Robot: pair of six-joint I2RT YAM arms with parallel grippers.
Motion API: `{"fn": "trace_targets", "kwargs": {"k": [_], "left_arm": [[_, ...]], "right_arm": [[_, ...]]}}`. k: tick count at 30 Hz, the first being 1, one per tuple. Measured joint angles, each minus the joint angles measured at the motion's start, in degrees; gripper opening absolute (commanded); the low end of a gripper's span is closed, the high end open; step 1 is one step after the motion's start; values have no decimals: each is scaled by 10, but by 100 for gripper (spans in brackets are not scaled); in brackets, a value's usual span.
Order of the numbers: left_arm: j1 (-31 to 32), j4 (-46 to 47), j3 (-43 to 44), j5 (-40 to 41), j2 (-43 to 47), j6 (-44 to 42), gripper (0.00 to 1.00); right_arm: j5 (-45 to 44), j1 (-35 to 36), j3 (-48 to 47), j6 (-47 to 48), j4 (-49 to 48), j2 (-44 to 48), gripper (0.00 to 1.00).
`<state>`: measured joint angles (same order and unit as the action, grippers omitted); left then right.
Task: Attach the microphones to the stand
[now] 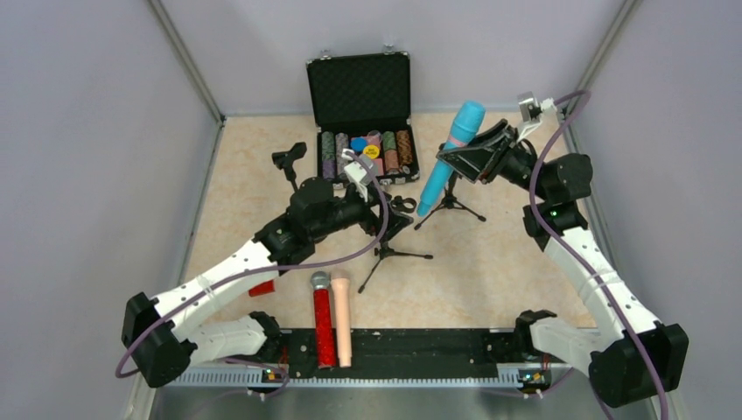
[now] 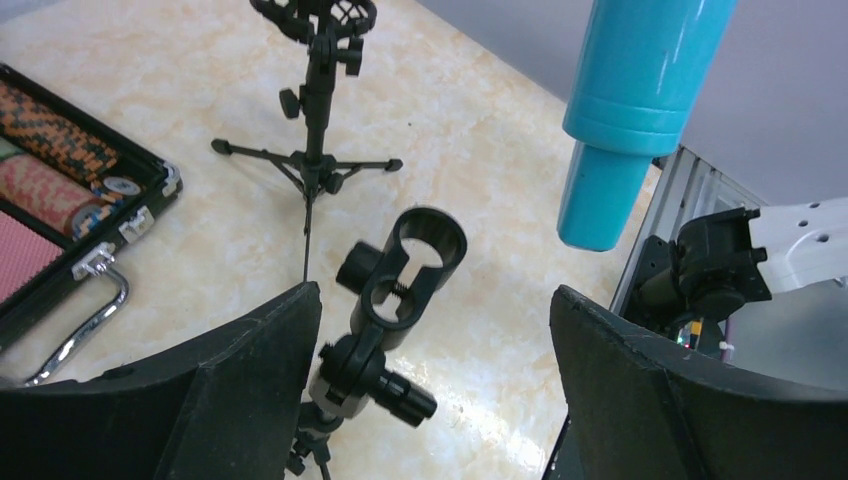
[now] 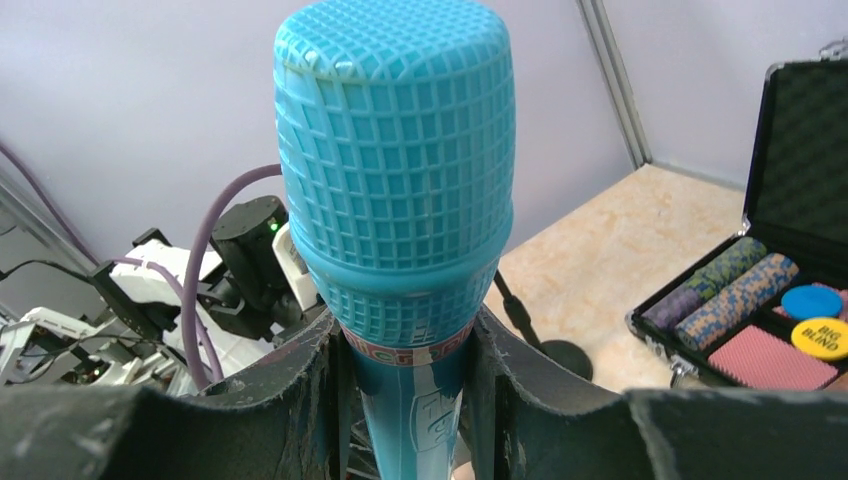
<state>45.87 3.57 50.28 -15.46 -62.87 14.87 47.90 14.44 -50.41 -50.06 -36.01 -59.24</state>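
My right gripper (image 1: 468,157) is shut on the light blue microphone (image 1: 448,159), just below its mesh head (image 3: 395,150). It holds the microphone tilted in the air beside a black tripod stand (image 1: 451,206). The microphone's lower end (image 2: 610,150) hangs free, apart from that stand's clip (image 2: 320,20). My left gripper (image 2: 435,292) is open, with the clip of a second stand (image 2: 400,290) between its fingers (image 2: 250,370) and closer to the left one. The glittery red microphone (image 1: 323,319) and the peach microphone (image 1: 341,319) lie side by side at the near edge.
An open black case of poker chips (image 1: 363,131) stands at the back, also in the left wrist view (image 2: 60,190). A third small stand (image 1: 289,162) is at the back left. A small flat red block (image 1: 261,288) lies by my left arm. Grey walls enclose the table.
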Motion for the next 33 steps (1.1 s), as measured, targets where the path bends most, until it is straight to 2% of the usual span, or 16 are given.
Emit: {"fn": "trace_targets", "kwargs": {"k": [6, 13, 19, 23, 29, 33], "left_arm": [[-7, -25, 75, 4, -23, -19, 97], [-51, -38, 137, -2, -38, -33, 97], [-157, -39, 158, -86, -73, 37, 97], [-206, -40, 158, -146, -86, 83, 97], [-229, -37, 156, -232, -87, 100, 97], [-232, -1, 123, -296, -83, 77, 96]], "right_arm": [[-17, 0, -48, -1, -7, -31, 0], [-32, 0, -85, -1, -5, -75, 0], [-46, 0, -118, 0, 8, -99, 0], [-50, 0, -146, 7, 28, -114, 0], [-53, 0, -162, 28, 60, -124, 0], [-53, 0, -165, 51, 84, -125, 0]]}}
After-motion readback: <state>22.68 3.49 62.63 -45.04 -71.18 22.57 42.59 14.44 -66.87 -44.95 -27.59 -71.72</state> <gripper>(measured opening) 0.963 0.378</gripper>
